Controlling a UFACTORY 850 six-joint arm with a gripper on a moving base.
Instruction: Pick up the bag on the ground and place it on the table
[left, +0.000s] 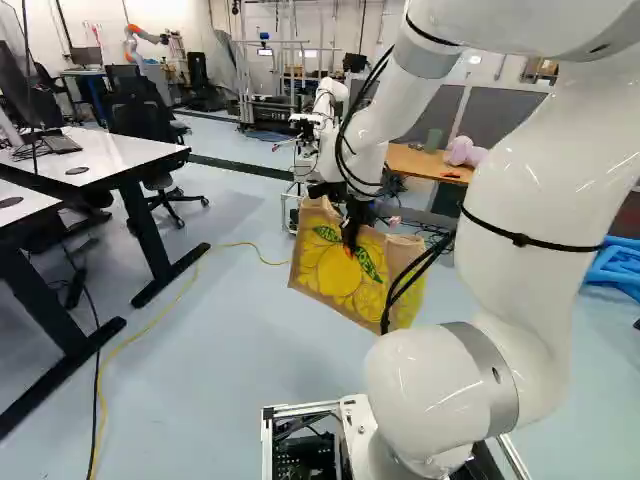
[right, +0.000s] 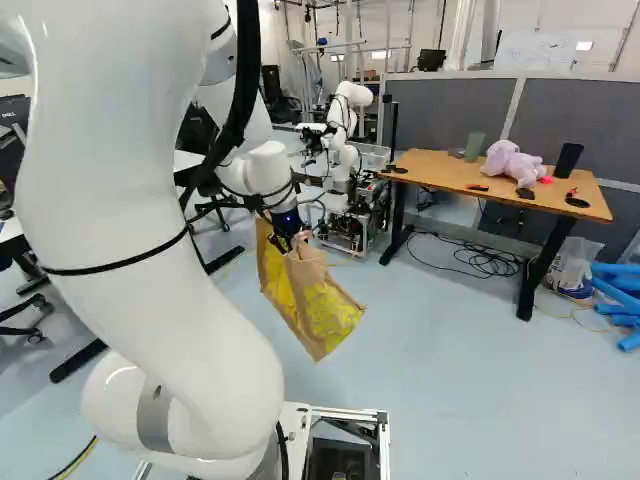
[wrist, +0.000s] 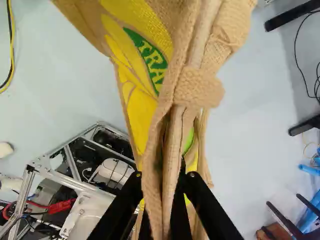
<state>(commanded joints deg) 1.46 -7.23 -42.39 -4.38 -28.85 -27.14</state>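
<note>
My gripper (left: 350, 240) points down in the left base view, with the tan and yellow burlap bag (left: 338, 275) hanging from it, tilted, over the blue-grey floor. In the wrist view both fingers of the gripper (wrist: 162, 185) press on the bag's top edge (wrist: 175, 145) from two sides. The bag's body spreads below and ahead of them. The wooden table (right: 440, 172) stands to the right of the bag in the right base view, well apart from it.
On the table are a pink plush toy (right: 514, 162), a green cup (right: 474, 146) and a black holder (right: 567, 160). Another robot (right: 345, 125) stands beyond the bag. Cables (right: 490, 262) lie under the table, blue tubes (right: 618, 290) beside it. White desks (left: 95, 155) stand at the left.
</note>
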